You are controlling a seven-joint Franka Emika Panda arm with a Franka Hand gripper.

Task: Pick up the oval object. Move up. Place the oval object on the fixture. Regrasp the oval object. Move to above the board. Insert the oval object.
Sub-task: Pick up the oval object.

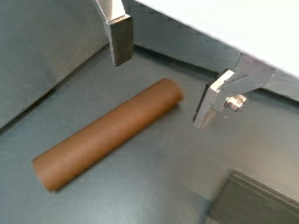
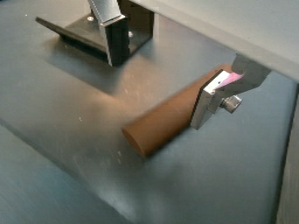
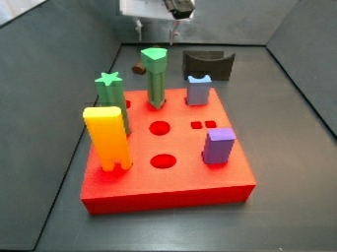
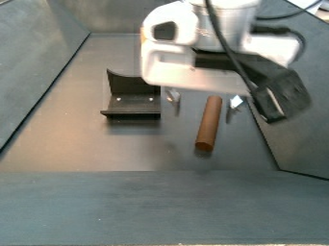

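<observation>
Nearest in a side view, the board (image 3: pixel 165 162): a thick red slab flat on the grey floor, holes in its top. On the board's near corner, a yellow notched block (image 3: pixel 106 137), upright. Beside it, across the board's front, a purple block (image 3: pixel 219 146), also upright. Behind the yellow block, a green star-topped peg (image 3: pixel 109 91); further back, toward the board's middle, a taller green peg (image 3: pixel 156 77) with a triangular top. On the board's far edge, a blue-grey peg (image 3: pixel 198 90). Past the board's far edge, the fixture (image 3: pixel 210 65), dark and L-shaped, on the floor. Above and beyond the board, the gripper (image 3: pixel 161 10), mostly cut off by the frame edge.

Seen from a side view with no board in frame: the oval object (image 4: pixel 209 124), lying flat on the floor just beside the fixture (image 4: pixel 131 97) and apart from it. Directly above the peg, the gripper (image 4: pixel 199 100), both fingers showing below the white body.

Clearer in both wrist views: gripper (image 1: pixel 160 83) with silver fingers (image 1: pixel 121 42) spread wide, one to each side of the upper end of the oval object (image 1: pixel 107 134), neither pad touching it. Same peg (image 2: pixel 173 117) shown lying lengthwise between the spread plates of the gripper (image 2: pixel 163 74), the fixture (image 2: pixel 100 32) on the floor behind one finger.
</observation>
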